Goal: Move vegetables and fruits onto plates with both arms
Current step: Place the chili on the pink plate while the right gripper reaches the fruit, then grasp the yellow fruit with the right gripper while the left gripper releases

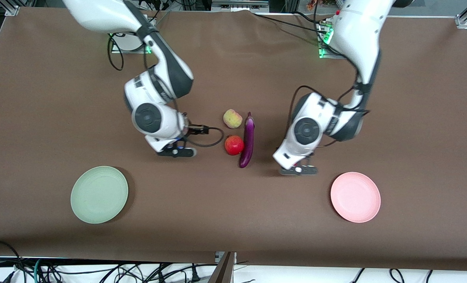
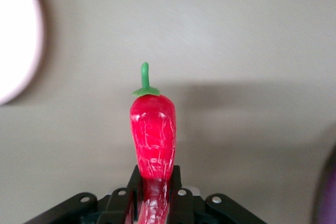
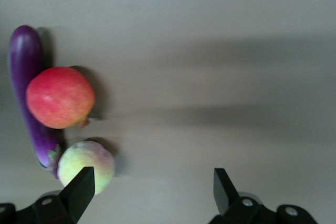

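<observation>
Left gripper (image 2: 153, 203) clamped on the curved red chili pepper with green stem (image 2: 153, 135), over bare table near the pale pink round plate (image 1: 355, 197)
Right gripper (image 3: 149, 192), fingers apart, hangs beside the round shiny red fruit (image 3: 60, 97), blushed yellow-green peach (image 3: 85, 164) and long glossy purple eggplant (image 3: 29, 93)

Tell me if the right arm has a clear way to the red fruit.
Probably yes. The right gripper is open and holds nothing, over bare table beside the red fruit. Nothing lies between them, though the eggplant touches or nearly touches the fruit toward the left arm's end.
</observation>
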{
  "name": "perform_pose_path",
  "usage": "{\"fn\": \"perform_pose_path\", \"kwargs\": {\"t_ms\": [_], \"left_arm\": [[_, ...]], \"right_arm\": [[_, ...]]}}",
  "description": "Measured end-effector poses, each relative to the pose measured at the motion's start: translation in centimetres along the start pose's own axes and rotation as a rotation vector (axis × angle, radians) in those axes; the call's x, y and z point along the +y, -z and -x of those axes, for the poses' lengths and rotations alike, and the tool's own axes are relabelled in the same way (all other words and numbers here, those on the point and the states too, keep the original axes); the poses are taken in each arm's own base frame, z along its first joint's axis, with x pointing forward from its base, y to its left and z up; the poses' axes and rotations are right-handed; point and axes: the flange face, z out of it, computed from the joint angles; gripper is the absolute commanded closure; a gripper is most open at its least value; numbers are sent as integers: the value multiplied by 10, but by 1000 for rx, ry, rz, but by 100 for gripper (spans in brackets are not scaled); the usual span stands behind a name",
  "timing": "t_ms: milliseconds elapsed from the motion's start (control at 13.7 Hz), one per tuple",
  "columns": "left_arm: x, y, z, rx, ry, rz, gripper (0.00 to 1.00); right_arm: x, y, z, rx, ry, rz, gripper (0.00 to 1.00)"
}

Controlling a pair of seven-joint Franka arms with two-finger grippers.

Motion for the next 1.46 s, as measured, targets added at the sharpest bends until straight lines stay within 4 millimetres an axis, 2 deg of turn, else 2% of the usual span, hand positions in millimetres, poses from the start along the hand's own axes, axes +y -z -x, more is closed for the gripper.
{"fn": "perform_pose_path", "kwargs": {"t_ms": [73, 220, 366, 439, 512, 585, 805, 878, 951, 1024, 1098, 1244, 1317, 1390, 1463], "left_arm": [[-28, 13, -9, 10, -31, -12, 92], [-89, 19, -31, 20, -121, -22, 91], [-151, 3, -53, 22, -207, -23, 91], [-174, -9, -64, 37, -243, -24, 91], [-188, -23, -73, 58, -271, -27, 91], [-191, -38, -78, 73, -288, -30, 91], [-176, -67, -85, 99, -317, -31, 91], [-172, -71, -86, 107, -323, -31, 83], [-170, -75, -87, 112, -325, -31, 53], [-170, -79, -88, 118, -326, -32, 1], [-169, -81, -88, 120, -326, -32, 0], [-169, -82, -89, 127, -327, -32, 0], [-169, -79, -90, 133, -327, -32, 0], [-169, -77, -91, 136, -326, -32, 0], [-169, -74, -92, 140, -326, -32, 0]], "right_arm": [[-11, -6, 6, 12, -11, -5, 0], [-33, -17, 17, 42, -44, -21, 0], [-57, -33, 28, 73, -79, -45, 0], [-69, -44, 33, 83, -89, -54, 0], [-80, -58, 39, 87, -92, -58, 0], [-88, -73, 44, 87, -88, -57, 0], [-98, -107, 51, 74, -78, -45, 0], [-99, -115, 53, 68, -75, -40, 0], [-101, -120, 55, 63, -72, -35, 0], [-102, -124, 57, 59, -69, -31, 0], [-103, -128, 58, 56, -66, -27, 5], [-106, -133, 61, 53, -60, -24, 52], [-108, -135, 63, 52, -57, -22, 70], [-108, -135, 63, 53, -55, -21, 79], [-107, -134, 62, 56, -51, -22, 82]]}}
